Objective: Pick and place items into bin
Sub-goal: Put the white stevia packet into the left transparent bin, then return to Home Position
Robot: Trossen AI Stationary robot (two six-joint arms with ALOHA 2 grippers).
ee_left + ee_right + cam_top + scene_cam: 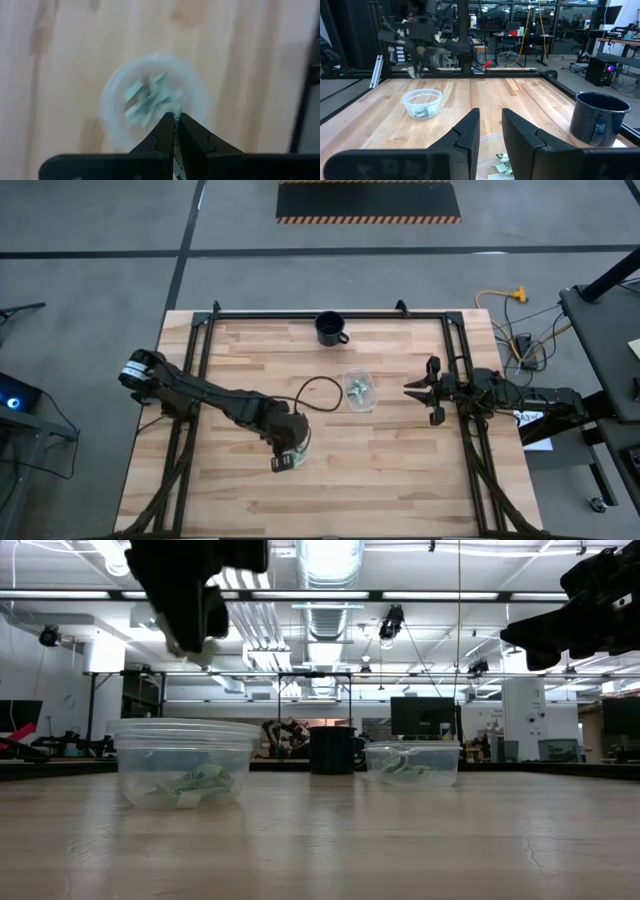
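My left gripper [284, 461] hangs above a round clear tub [298, 446] near the table's middle and is shut on a small pale wrapped piece [175, 150]. In the left wrist view the tub [152, 102] lies straight below, with several light-green and white pieces [145, 100] on its floor. A square clear container [358, 392] holds more pieces [358, 389]. My right gripper [420, 391] is nearly shut and waits in the air just right of that container. In the low view both containers [185, 762] [412, 762] rest on the wood. My left gripper pinches the wrapped piece [175, 150] between its two fingers, which point down from above. Only a thin pale strip shows in the slit between the fingers [162, 132]. The piece is lifted clear, high over the round tub.
A black mug [331, 328] stands near the far edge of the table. A thin black cable loop [320, 392] lies between the round tub and the square container. Black frame rails [200, 360] run along the table's left, right and far sides. Bare wood spreads toward the near edge.
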